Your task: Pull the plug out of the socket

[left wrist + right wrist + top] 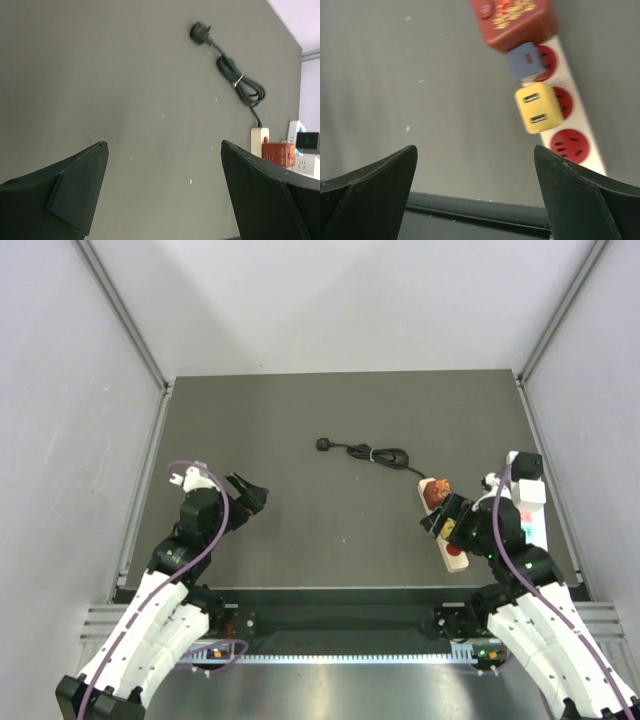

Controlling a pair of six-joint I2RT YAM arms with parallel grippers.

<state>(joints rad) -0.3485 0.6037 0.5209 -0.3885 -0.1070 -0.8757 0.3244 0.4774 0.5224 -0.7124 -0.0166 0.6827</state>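
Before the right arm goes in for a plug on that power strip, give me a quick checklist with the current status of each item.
1. Right fingers open: ok, spread wide.
2. Plug centred between them: not ok; the yellow cube sits toward one finger's side, and the gap is mostly over bare table.
3. Plugs seated in the power strip: ok; yellow cube, blue plug and red adapter all sit on it.
4. Left fingers bracing the strip: not ok; open, away from it.
5. Black cord out of the way: ok, coiled mid-table.
6. Which plug to pull: cannot tell.
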